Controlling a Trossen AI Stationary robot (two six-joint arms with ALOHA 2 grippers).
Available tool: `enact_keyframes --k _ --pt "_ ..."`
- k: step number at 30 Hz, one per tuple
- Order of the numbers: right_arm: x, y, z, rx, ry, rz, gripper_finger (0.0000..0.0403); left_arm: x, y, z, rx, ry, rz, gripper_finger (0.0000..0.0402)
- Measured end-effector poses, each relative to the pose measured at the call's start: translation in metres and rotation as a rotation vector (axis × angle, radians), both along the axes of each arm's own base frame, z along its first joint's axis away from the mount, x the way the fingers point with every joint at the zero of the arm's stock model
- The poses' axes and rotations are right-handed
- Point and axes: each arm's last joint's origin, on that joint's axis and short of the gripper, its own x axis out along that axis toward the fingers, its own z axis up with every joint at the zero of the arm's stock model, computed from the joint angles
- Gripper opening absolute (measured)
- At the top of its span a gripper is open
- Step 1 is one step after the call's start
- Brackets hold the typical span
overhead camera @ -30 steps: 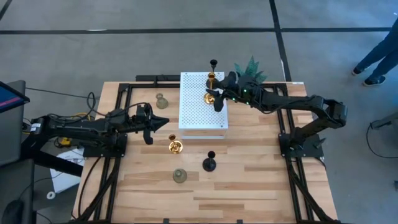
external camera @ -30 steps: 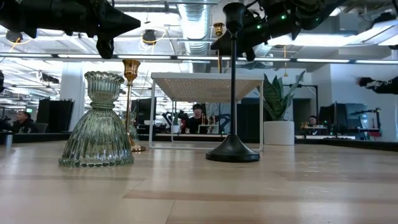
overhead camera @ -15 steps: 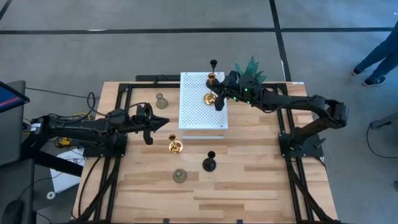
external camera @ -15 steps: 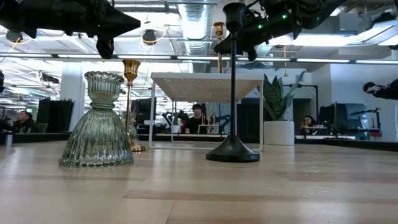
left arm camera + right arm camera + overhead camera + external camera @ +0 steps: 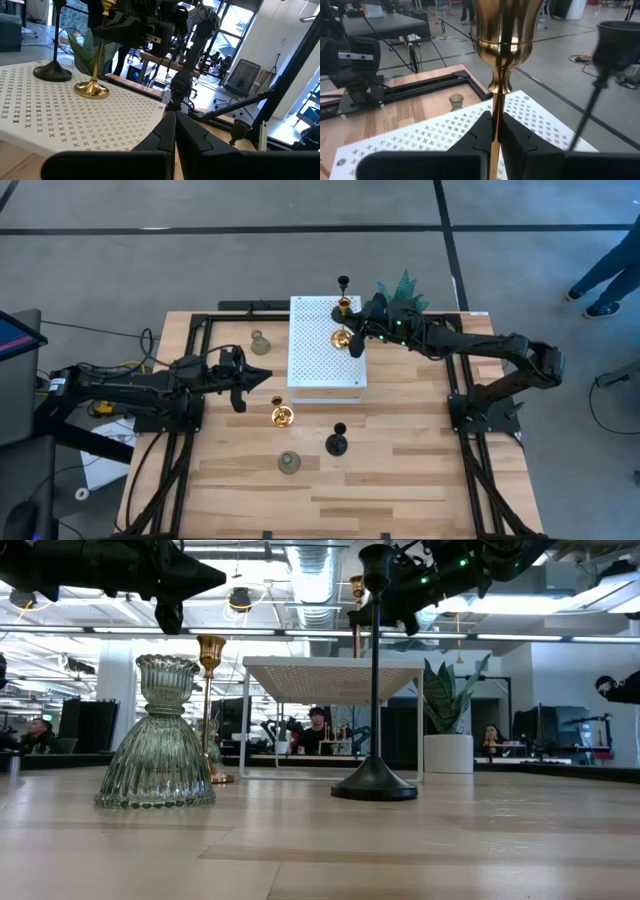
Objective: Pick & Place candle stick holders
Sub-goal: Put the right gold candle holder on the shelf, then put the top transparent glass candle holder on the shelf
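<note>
A gold candle stick holder (image 5: 342,330) stands on the white perforated stand (image 5: 315,365), with my right gripper (image 5: 357,335) shut on it. Its cup (image 5: 506,20) rises above the fingers. A slim black holder (image 5: 343,284) stands at the stand's far edge. On the table in front of the stand stand a second gold holder (image 5: 283,416), a black one (image 5: 337,443) and a squat grey-green one (image 5: 289,463). Another grey-green holder (image 5: 260,342) is left of the stand. My left gripper (image 5: 262,377) hovers shut left of the stand, holding nothing. My right gripper pinches the gold holder's thin stem (image 5: 494,106), just below the cup, between its two fingers. The fingers come level from the table's right and lie across the stem. The holder stays upright, its round base (image 5: 92,90) on the white stand.
A green plant (image 5: 403,290) stands at the table's far edge, right behind my right gripper. Dark rails (image 5: 200,340) run along the table's left and right sides. A person's legs (image 5: 603,268) show on the floor beyond the far right corner.
My right gripper has crept a little toward the table's far right corner at the gold holder on the stand, and the holder's cup has shifted slightly the same way. The left arm has kept still.
</note>
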Motion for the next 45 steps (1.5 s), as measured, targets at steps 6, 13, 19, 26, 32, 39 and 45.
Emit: enact_keyframes --k 6,13,19,26,32,39,45 --pt "-0.009 0.003 0.005 -0.002 0.030 0.001 0.0007 0.000 0.000 0.000 0.001 0.000 0.000 0.0010" --pt "-0.006 0.002 0.003 0.019 0.018 -0.003 0.0020 0.000 0.000 0.000 0.001 0.000 0.001 0.0010" --pt "-0.006 0.001 0.004 0.015 0.008 -0.003 0.0006 0.000 0.000 0.000 0.000 0.000 0.000 0.0010" --pt "-0.006 0.001 0.004 0.018 0.011 0.000 0.0038 0.000 0.000 0.000 -0.001 -0.001 0.000 0.0010" --pt "-0.006 0.002 0.004 0.018 0.012 0.000 0.0053 0.000 0.000 0.000 -0.001 0.000 0.000 0.0010" --pt "-0.007 0.002 -0.001 0.035 0.052 0.000 0.0071 0.000 0.000 0.000 -0.001 -0.001 0.000 0.0010" --pt "-0.009 0.003 -0.007 0.062 0.116 -0.001 0.0132 0.000 0.000 0.000 -0.001 0.000 0.000 0.0010"
